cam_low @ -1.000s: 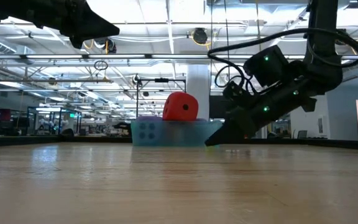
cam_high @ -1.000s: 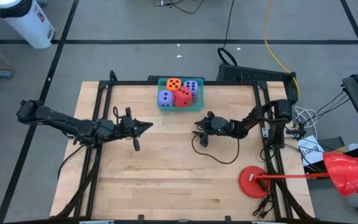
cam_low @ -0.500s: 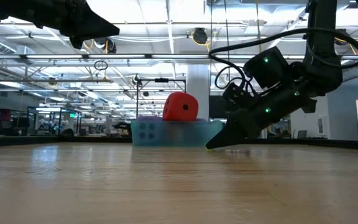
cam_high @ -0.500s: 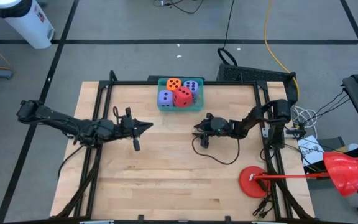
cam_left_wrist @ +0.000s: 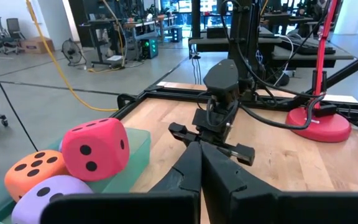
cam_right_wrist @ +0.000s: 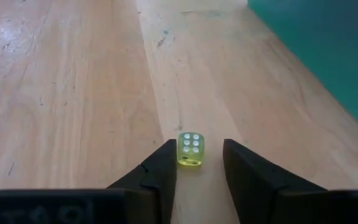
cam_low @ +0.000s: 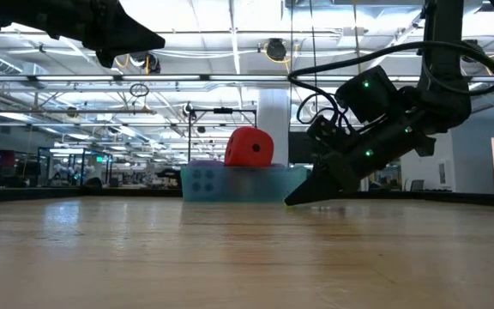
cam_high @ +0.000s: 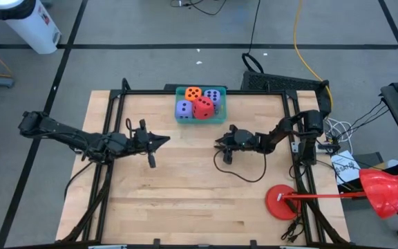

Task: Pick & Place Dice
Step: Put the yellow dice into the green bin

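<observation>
Already four big dice (cam_high: 199,102) fill your bin (cam_high: 221,116); right claw (cam_right_wrist: 197,163), spread, apparently straddles a tiny yellow die (cam_right_wrist: 191,149); left claw (cam_left_wrist: 199,163) pressed together.

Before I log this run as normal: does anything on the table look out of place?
Yes. A tiny yellow-green die lies alone on the bare wood, outside the teal tray holding the four big dice. The right gripper sits low, open fingers either side of it, not yet touching.
</observation>
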Controlling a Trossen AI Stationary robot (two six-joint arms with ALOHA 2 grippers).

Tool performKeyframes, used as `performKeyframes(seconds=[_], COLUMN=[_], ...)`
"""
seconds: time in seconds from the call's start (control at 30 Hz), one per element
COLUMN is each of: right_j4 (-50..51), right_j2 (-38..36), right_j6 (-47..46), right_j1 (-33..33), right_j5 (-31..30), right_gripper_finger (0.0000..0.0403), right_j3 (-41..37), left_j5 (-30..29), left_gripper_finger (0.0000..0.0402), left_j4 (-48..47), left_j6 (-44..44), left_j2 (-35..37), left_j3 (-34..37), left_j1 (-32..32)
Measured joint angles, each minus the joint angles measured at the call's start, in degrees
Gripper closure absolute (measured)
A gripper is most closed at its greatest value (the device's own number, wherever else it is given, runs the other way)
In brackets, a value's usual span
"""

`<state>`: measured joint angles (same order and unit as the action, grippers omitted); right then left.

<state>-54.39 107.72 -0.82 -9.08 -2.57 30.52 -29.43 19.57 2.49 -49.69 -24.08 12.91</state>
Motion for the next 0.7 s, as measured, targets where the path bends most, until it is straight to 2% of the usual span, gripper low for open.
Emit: performKeyframes(seconds=[0.2,0.37,0.7], right_j4=[-0.63,-0.33,5.67], right_j2=[0.0,0.0,-0.11], right_j6=[-0.26,0.27,-0.21], right_j1=[0.0,0.16,0.13], right_j5=[0.09,1.49,1.22], right_gripper_finger=[0.0297,0.0298,0.0298], right_j3=[0.1,1.64,2.56], left_j5=[0.0,0.0,2.15], left_gripper_finger=[0.0385,0.0396,0.0379], left_j4=[0.22,0.2,-0.15], left_j6=[0.25,0.26,0.43], left_j2=[0.0,0.0,-0.02], left_j3=[0.0,0.0,-0.02], left_j1=[-0.02,0.0,0.0])
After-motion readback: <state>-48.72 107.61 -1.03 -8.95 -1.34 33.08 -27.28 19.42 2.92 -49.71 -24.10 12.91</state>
